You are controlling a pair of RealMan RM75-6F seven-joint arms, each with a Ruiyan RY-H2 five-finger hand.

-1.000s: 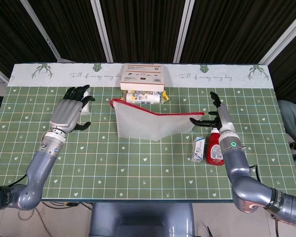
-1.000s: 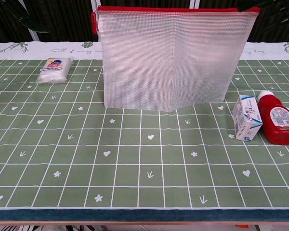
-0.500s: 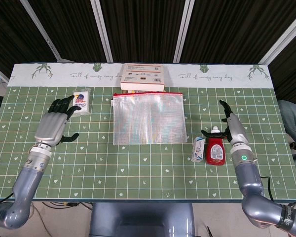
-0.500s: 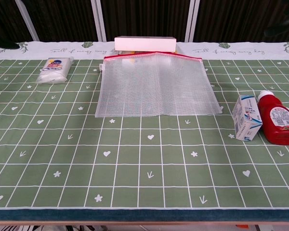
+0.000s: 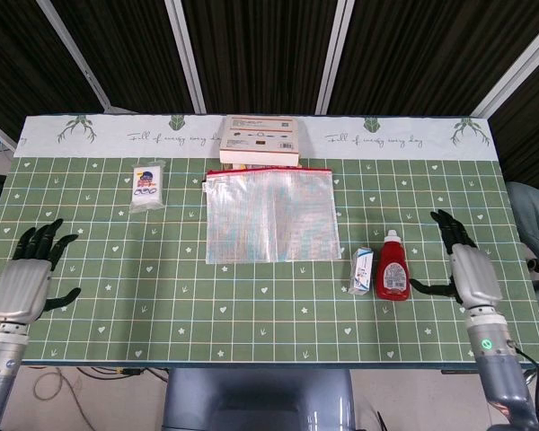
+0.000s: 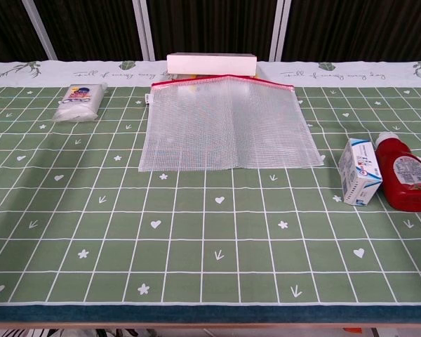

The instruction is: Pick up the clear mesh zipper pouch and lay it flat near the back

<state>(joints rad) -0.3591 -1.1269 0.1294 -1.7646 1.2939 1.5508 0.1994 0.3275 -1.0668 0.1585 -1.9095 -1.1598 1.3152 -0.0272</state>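
Your mesh pouch lies flat toward the back of the table, its red zipper edge just in front of the white box, possibly touching it; the angle hides that. Your left hand and right hand sit at the near corners, fingers spread, holding nothing. The placement looks done; you need only keep both hands clear.

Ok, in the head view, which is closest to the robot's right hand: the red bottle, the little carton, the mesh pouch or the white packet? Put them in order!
From the right hand, nearest first:
1. Red bottle, just beside the hand.
2. Little carton, on the bottle's other side.
3. Mesh pouch, mid-table, lying flat.
4. White packet, far across on the left side.
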